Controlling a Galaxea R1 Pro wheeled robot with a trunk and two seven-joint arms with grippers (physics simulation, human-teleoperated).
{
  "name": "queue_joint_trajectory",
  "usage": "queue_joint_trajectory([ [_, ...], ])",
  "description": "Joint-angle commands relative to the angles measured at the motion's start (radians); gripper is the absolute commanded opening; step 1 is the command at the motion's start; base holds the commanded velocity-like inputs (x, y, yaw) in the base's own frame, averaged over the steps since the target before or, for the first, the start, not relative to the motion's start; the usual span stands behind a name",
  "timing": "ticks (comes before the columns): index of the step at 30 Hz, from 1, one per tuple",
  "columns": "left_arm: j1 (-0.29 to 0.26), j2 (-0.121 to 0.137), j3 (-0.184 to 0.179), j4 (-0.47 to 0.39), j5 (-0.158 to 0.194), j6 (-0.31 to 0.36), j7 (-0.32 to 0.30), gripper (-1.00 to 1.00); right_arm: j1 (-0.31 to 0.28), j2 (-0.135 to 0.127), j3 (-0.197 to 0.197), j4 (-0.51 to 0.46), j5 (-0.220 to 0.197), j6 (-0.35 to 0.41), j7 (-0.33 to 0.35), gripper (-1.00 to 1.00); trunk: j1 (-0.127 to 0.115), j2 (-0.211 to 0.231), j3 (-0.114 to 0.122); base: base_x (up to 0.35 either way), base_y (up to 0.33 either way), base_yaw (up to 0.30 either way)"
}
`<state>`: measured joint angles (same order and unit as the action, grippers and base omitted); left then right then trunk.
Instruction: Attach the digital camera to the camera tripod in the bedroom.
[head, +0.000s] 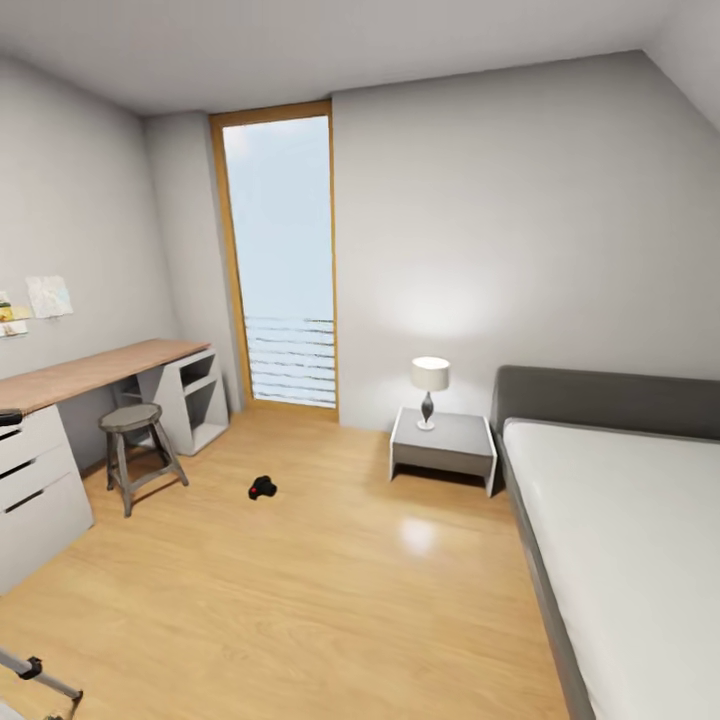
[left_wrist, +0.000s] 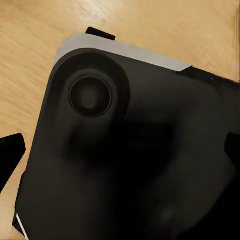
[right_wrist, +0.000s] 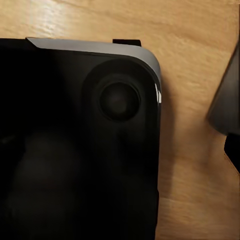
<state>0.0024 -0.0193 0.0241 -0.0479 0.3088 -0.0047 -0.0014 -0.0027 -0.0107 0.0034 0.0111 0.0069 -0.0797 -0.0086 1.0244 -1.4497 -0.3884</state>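
Observation:
The digital camera (head: 263, 487), small and black with a red dot, lies on the light wood floor in the middle of the bedroom, between the stool and the nightstand. At the picture's lower left corner a silver leg with a black joint of the camera tripod (head: 42, 680) pokes in; the rest of it is out of view. In the left wrist view my left gripper (left_wrist: 120, 150) hangs open over my own black base, one dark fingertip (left_wrist: 10, 152) at each side edge. My right gripper (right_wrist: 120, 150) also looks open, with one fingertip (right_wrist: 233, 150) showing at the edge. Both hold nothing.
A round grey stool (head: 135, 440) stands by the wood-topped desk (head: 90, 372) with white drawers (head: 35, 490) on the left. A nightstand (head: 443, 445) with a lamp (head: 429, 388) and the grey-headboard bed (head: 620, 520) are on the right. A tall window (head: 283, 260) is ahead.

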Motion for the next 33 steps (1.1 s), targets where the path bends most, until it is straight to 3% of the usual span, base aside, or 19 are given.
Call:
queue_joint_trajectory([
  [1,0.0,0.0,0.002,-0.001,0.004,0.0,0.0,1.0,0.0,0.0,0.0,0.001,0.001,-0.005,-0.001,1.0,0.001,0.0,-0.001,0.312,0.0,-0.006],
  [11,0.001,-0.001,0.002,-0.001,0.004,-0.001,0.0,1.0,0.0,0.001,0.001,0.001,0.002,-0.008,-0.001,1.0,0.001,0.0,-0.001,0.219,0.0,-0.181],
  [33,0.0,-0.001,0.002,-0.002,0.004,-0.001,0.0,1.0,0.0,0.001,0.0,0.001,0.002,-0.006,-0.001,1.0,0.001,0.0,-0.001,0.013,0.0,-0.242],
])
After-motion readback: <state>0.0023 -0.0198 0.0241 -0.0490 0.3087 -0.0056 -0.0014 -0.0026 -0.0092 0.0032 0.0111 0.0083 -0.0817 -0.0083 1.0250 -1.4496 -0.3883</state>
